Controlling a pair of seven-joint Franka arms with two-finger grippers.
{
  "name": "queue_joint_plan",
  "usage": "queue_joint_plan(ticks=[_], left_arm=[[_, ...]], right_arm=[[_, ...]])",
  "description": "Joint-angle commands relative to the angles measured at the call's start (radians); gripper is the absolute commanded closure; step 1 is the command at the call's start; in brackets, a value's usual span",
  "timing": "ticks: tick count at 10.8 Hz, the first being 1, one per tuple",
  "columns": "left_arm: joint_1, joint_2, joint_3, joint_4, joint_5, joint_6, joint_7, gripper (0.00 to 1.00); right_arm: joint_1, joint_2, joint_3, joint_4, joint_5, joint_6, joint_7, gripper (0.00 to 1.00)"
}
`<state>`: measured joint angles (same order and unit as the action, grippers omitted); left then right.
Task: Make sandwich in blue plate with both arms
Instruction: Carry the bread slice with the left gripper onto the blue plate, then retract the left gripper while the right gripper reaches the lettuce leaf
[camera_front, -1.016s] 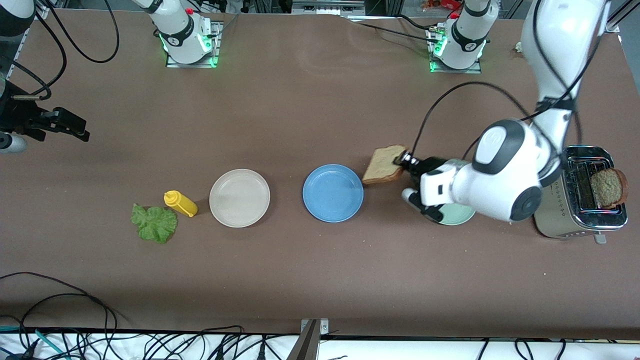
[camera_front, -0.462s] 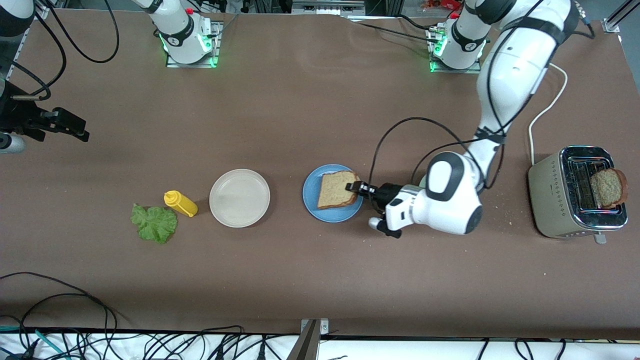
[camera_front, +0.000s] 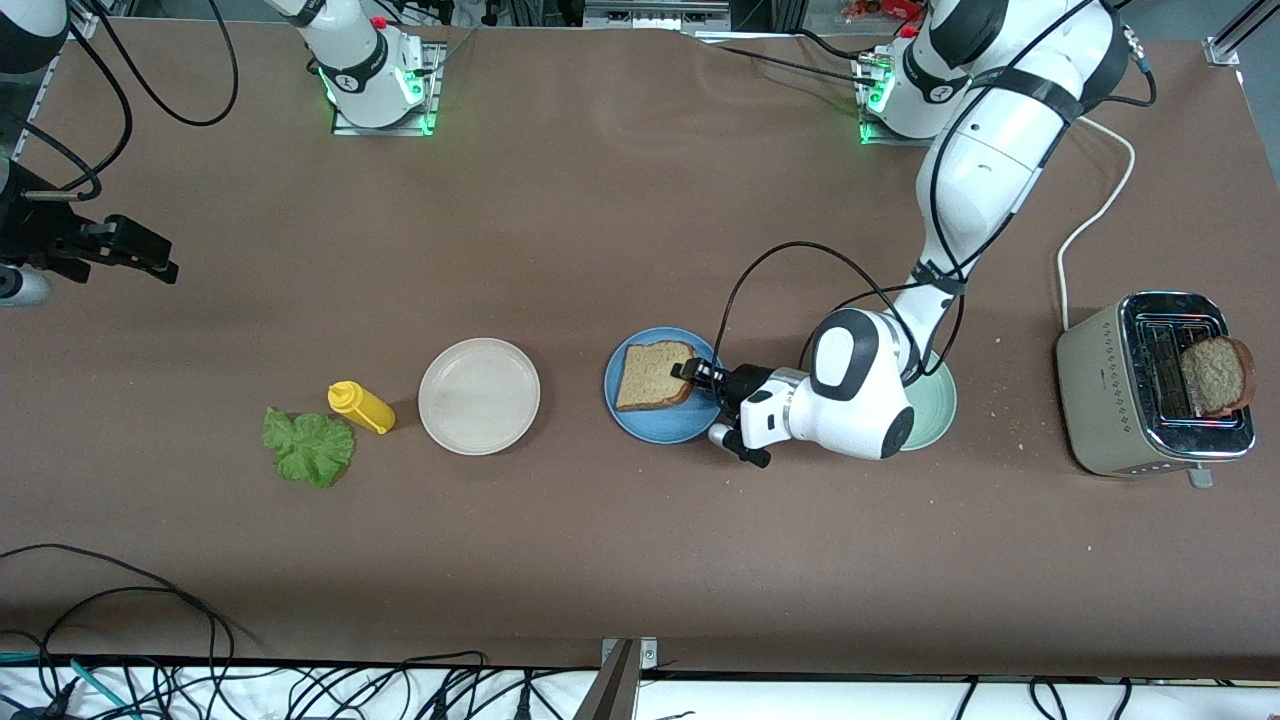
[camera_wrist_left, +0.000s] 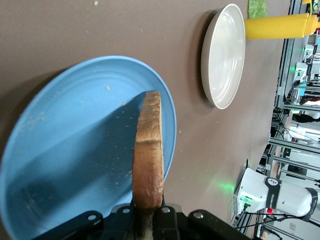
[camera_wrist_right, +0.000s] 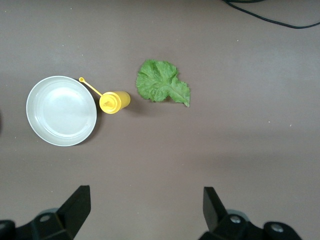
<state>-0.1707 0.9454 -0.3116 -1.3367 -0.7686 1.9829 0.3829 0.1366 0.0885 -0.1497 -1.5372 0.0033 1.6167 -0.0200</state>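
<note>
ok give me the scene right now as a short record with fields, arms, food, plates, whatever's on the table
left gripper: shut on the toast slice, holding it over the blue plate
right gripper: open, waiting above the table at the right arm's end
second toast slice: standing in the toaster
lettuce leaf: on the table beside the yellow squeeze bottle
beige plate: between the bottle and the blue plate
mint-green plate: mostly hidden under the left arm
</note>
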Motion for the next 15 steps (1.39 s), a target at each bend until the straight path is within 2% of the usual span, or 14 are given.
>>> queue_joint_plan(ticks=[1,3,6,8,13,15], left_arm=[[0.010,-0.002,0.008,-0.030,-0.023,0.011,0.050,0.00],[0.019,-0.014,0.023,-0.024,0.050,0.008,0.048,0.00],[0.049,-0.077,0.023,-0.018,0.240,-0.004,0.041,0.00],[0.066,-0.128,0.025,-0.018,0.329,-0.026,0.033,0.00],[0.111,-0.337,0.032,-0.018,0.651,-0.174,-0.089,0.00],[0.117,-0.431,0.034,-0.018,0.791,-0.234,-0.113,0.00]], right_arm=[[-0.006,0.013,0.001,0.019,-0.012,-0.011,0.003,0.00],[-0.006,0.013,0.002,0.020,-0.008,-0.011,0.015,0.00],[-0.006,0.013,0.002,0.020,-0.014,-0.009,0.015,0.00],[-0.005,0.020,0.004,0.020,-0.057,-0.008,0.008,0.00],[0.003,0.053,0.005,0.020,-0.062,-0.011,0.008,0.00],[-0.006,0.054,0.004,0.020,0.007,-0.005,0.002,0.00]])
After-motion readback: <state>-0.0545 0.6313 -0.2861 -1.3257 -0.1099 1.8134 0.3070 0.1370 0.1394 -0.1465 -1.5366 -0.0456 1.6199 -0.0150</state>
